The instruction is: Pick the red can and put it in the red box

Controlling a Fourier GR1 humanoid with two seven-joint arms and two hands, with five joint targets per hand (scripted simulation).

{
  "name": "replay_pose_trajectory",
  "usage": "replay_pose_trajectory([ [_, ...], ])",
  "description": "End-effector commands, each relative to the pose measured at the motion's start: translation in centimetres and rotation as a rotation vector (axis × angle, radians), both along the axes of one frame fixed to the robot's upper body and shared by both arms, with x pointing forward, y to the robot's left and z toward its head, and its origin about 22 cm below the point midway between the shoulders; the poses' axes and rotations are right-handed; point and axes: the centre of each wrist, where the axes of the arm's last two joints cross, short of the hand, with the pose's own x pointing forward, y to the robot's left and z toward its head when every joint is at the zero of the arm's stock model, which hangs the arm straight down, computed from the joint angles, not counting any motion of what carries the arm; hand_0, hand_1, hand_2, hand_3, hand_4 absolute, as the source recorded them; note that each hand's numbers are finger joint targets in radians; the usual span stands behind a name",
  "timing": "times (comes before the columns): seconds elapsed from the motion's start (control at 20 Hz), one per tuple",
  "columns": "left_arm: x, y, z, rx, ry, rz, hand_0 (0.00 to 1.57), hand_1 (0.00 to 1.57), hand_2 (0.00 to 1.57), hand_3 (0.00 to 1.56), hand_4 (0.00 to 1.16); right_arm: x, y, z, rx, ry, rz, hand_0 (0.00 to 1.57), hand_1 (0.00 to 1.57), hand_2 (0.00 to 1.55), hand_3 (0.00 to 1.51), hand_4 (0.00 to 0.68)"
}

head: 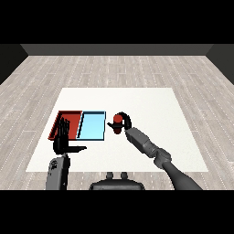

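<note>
The red can point(118, 121) sits in the right hand point(124, 122), just to the right of the light blue tray point(93, 126) and outside it. The black fingers point(112, 123) curl round the can, covering its far side and middle; whether its base touches the white worktop point(151, 109) or is lifted off it cannot be told from this angle. The red tray point(68, 114) lies against the blue tray's left side, the two edges touching. The left hand point(63, 136) stands over the red tray's near part, its fingers straight and held upright, the thumb stretched out toward the blue tray.
</note>
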Motion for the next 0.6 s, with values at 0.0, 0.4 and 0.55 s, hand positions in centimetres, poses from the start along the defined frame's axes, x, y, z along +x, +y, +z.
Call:
replay_pose_trajectory([
  [0.0,0.0,0.5,1.6,-0.012,0.009,-0.023,0.0,0.0,0.0,0.0,0.0,1.1,0.1,1.3,0.002,-0.055,0.015,1.51,1.51,1.45,1.39,0.586],
  [0.4,-0.8,-3.8,0.8,0.044,0.015,-0.078,0.0,0.0,0.0,0.0,0.0,1.6,-1.9,3.2,0.01,-0.165,0.07,1.51,1.51,1.45,1.38,0.541],
  [0.55,-0.3,-4.3,1.4,0.05,0.046,-0.1,0.0,0.0,0.0,0.0,0.0,1.7,-1.8,5.6,-0.004,-0.201,0.069,1.53,1.53,1.46,1.37,0.57],
])
